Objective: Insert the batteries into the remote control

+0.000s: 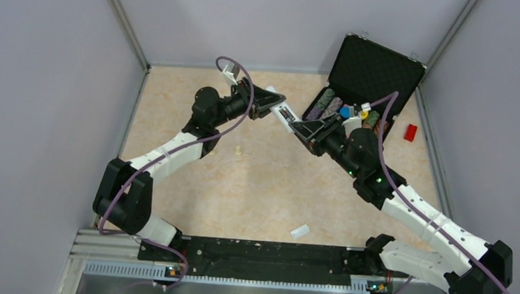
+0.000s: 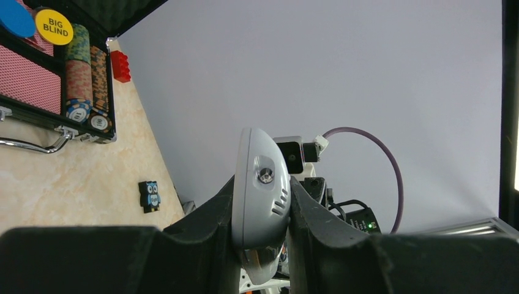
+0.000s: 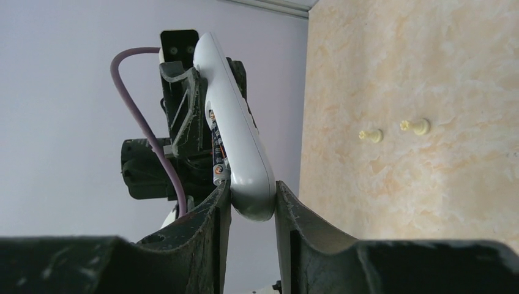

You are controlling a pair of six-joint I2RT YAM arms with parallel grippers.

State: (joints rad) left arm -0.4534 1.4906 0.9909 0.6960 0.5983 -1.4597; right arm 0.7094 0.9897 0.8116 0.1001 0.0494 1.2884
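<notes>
White remote control point(image 1: 282, 110) held aloft: left end effector point(image 2: 262, 208) pinches one end, right end effector point(image 3: 252, 199) the other.

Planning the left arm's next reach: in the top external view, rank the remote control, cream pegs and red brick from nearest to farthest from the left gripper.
1. remote control: clamped in the left gripper itself.
2. cream pegs: close by, nearer the arm bases.
3. red brick: far off on the right side.
</notes>
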